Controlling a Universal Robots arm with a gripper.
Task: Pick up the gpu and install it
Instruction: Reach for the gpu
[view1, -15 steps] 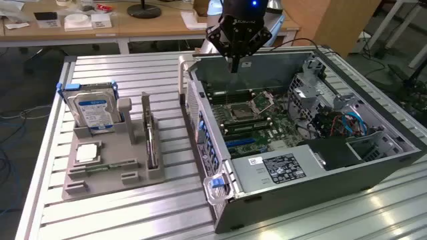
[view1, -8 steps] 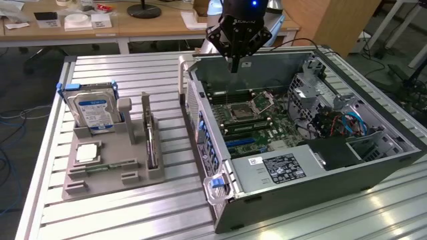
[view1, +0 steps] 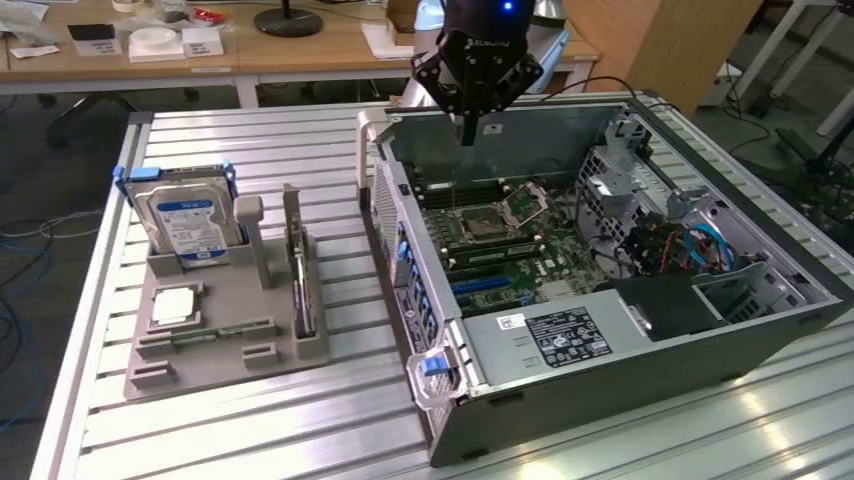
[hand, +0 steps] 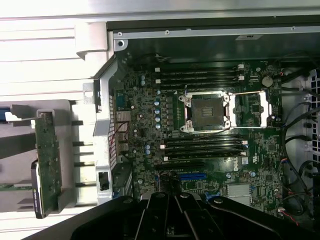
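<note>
Installation has not begun: the gripper (view1: 469, 135), fingers together and holding nothing, hangs over the open computer case (view1: 574, 410), while the gpu (view1: 303, 285) stands on edge in the grey holder (view1: 220, 300) beside the case.

Exterior view: bright, even overhead light; soft glare streaks on the metal bench (view1: 747, 430); computer case (view1: 627, 400) interior lightly shaded. Wrist view: bench slats blown out to white; motherboard (hand: 210, 150) dim; gripper (hand: 175, 200) reads as a dark silhouette with little detail.
</note>
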